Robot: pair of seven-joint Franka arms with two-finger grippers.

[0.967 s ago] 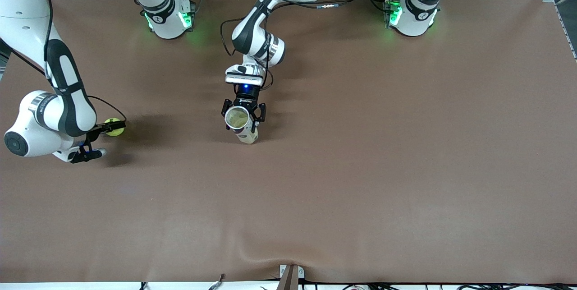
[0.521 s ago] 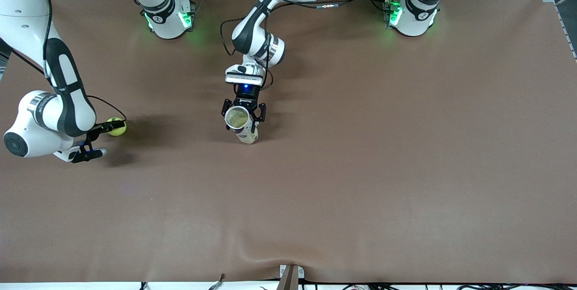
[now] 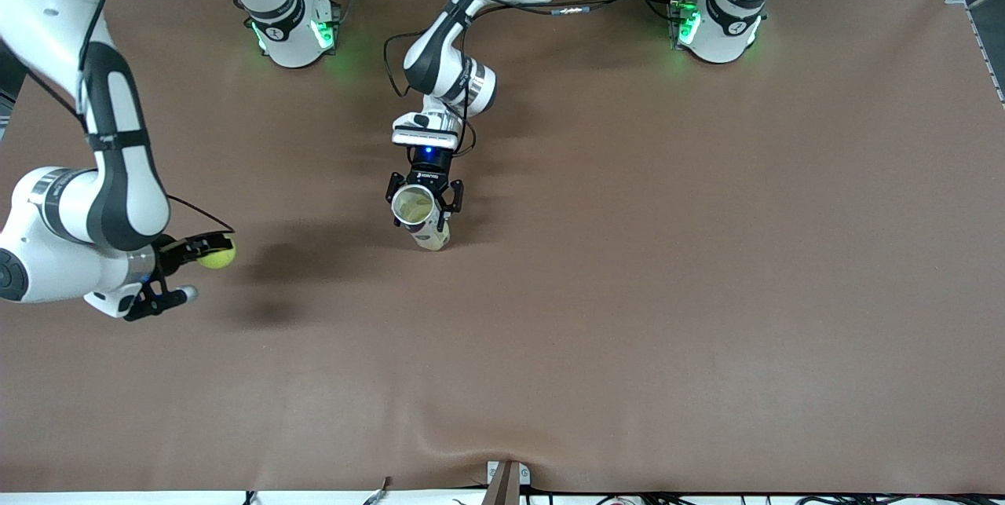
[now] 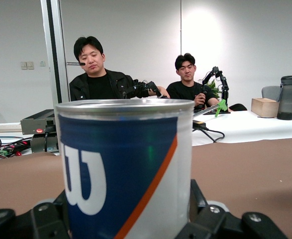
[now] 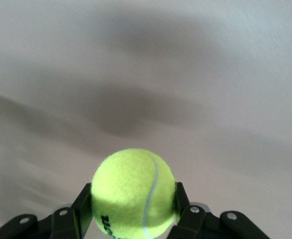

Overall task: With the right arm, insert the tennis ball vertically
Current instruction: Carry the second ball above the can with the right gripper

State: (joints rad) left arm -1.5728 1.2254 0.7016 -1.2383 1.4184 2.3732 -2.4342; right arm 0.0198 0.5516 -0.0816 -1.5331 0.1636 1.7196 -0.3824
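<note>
Right now my right gripper (image 3: 210,248) has its fingers closed on the tennis ball (image 3: 217,255) — in the right wrist view the ball (image 5: 134,193) sits squeezed between the two pads, with blurred, greyish-looking table under it. It hangs over the table (image 3: 628,293) toward the right arm's end, with its shadow on the cloth below suggesting it is off the surface.

My left gripper (image 3: 424,201) is near the middle of the table, its fingers set wide around a can (image 3: 420,214). In the left wrist view the can (image 4: 126,169) stands upright between the fingers, blue and white with an orange stripe, its rim level. From the front camera I look down into its open mouth, which faces up; its foot looks to be on or just above the table, and I cannot tell which.

What the coming move turns on, as I judge it, is this: the can's long axis runs up and down, and the ball lies well apart from it, off toward the right arm's end and somewhat nearer the front camera. So the ball has to travel sideways toward the middle, get above the rim, line up over the mouth — then go straight down. The left arm only has to hold the can steady.
</note>
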